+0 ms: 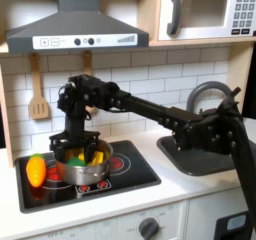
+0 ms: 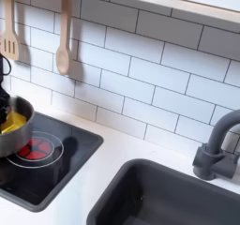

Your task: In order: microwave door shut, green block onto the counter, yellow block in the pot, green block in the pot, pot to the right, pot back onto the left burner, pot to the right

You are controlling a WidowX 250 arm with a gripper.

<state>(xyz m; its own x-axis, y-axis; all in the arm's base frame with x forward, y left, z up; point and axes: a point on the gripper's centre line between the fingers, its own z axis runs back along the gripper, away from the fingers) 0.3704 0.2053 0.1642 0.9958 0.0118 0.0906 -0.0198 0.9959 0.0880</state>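
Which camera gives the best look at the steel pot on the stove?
The first exterior view: the whole pot sits on the black cooktop under the gripper, with yellow inside. The second exterior view catches just its edge at the second exterior view's left.

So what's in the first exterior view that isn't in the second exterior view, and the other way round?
First exterior view: the microwave door, the range hood, the toy vegetable beside the pot and the robot arm reaching over it. Second exterior view: a wooden spoon hanging on the tiles. Both exterior views: the pot on the cooktop, the faucet and the sink.
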